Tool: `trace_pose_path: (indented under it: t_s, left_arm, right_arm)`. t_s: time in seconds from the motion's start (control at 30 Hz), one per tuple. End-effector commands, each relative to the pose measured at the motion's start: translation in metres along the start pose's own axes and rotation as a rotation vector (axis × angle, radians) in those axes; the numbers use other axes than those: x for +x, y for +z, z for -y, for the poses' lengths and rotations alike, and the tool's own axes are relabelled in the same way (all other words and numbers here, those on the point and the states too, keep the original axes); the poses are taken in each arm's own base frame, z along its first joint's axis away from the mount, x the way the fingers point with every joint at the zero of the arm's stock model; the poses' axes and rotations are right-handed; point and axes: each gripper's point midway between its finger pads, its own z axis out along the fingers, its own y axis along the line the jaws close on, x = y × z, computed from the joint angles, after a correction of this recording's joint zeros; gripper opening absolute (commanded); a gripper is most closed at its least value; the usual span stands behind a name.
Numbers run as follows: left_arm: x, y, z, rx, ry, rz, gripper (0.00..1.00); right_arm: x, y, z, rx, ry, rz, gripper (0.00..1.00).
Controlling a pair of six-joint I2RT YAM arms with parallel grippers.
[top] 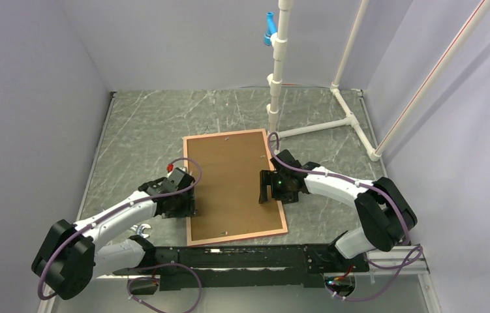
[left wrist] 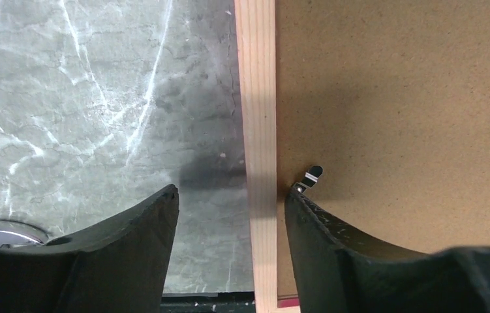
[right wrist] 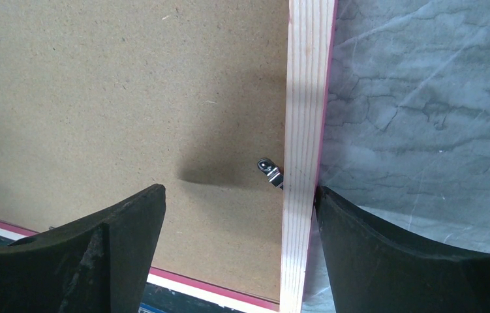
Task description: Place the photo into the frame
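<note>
The frame (top: 239, 237) lies flat and face down near the middle of the grey marbled counter (top: 144, 124), its long sides running away from the arms and its salmon border showing as a thin line all round. A brown backing board (top: 232, 186) fills its opening, so only fibreboard faces up. The left pincer (top: 183, 207) is at the frame's left long side and the right pincer (top: 265, 191) at its right long side, roughly level with each other across the board. In the left wrist view the left pincer is open, holding nothing, its two dark fingers straddling the pale wooden rail: one finger (left wrist: 131, 241) is over bare counter, and the tip of the other is right at a small metal tab (left wrist: 310, 177) that sticks out from the rail over the board (whether the tip actually touches it I cannot tell). The right wrist view shows much the same mirrored: the right pincer is also spread wide and empty, one finger (right wrist: 111, 241) over the board, the other just outside the rail's red outer edge, and a small dark turn-clip (right wrist: 268, 168) sits on the board against the rail between them. At the back of the counter stands a white pipe stand (top: 278, 65) with a blue fitting (top: 268, 29) near its top.
</note>
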Motion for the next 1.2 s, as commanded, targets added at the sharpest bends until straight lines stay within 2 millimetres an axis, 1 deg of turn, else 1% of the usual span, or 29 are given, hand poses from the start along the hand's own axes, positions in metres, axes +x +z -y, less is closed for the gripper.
trace_pose_path:
  t_s: [0.0, 0.13, 0.27, 0.37, 0.5, 0.57, 0.63, 0.73, 0.97, 1.07, 1.17]
  left_arm:
    - [-0.020, 0.004, 0.022, 0.099, -0.011, 0.099, 0.68]
    - [-0.019, 0.004, 0.024, 0.102, -0.010, 0.090, 0.71]
    - [-0.022, 0.000, 0.022, 0.086, -0.011, 0.108, 0.71]
    - [-0.027, -0.010, 0.021, 0.097, -0.005, 0.136, 0.68]
    - [-0.032, -0.026, 0.019, 0.092, 0.010, 0.150, 0.68]
    - [-0.034, -0.033, 0.021, 0.103, 0.014, 0.160, 0.68]
    - [-0.035, -0.036, 0.024, 0.124, 0.017, 0.165, 0.68]
    - [-0.032, -0.029, 0.022, 0.108, 0.013, 0.154, 0.67]
    - [-0.018, 0.000, 0.008, -0.011, 0.002, 0.073, 0.65]
    - [-0.013, 0.012, 0.008, -0.016, 0.006, 0.052, 0.64]
    - [-0.011, 0.022, 0.013, 0.008, 0.010, 0.050, 0.64]
  right_arm:
    - [0.009, 0.012, -0.013, -0.074, -0.005, -0.025, 0.86]
    - [0.010, 0.011, -0.012, -0.071, -0.006, -0.026, 0.86]
    - [0.011, 0.012, -0.011, -0.069, -0.005, -0.031, 0.86]
    - [0.011, 0.013, -0.011, -0.070, -0.006, -0.031, 0.86]
    - [0.012, 0.015, -0.008, -0.051, -0.005, -0.039, 0.85]
    - [0.013, 0.017, -0.006, -0.041, -0.003, -0.042, 0.85]
    - [0.013, 0.018, -0.005, -0.038, -0.002, -0.045, 0.84]
    - [0.014, 0.018, -0.005, -0.040, -0.001, -0.046, 0.84]
    - [0.016, 0.019, -0.003, -0.033, 0.001, -0.051, 0.84]
    - [0.015, 0.019, -0.004, -0.036, 0.000, -0.050, 0.84]
    - [0.015, 0.020, -0.004, -0.034, -0.001, -0.056, 0.84]
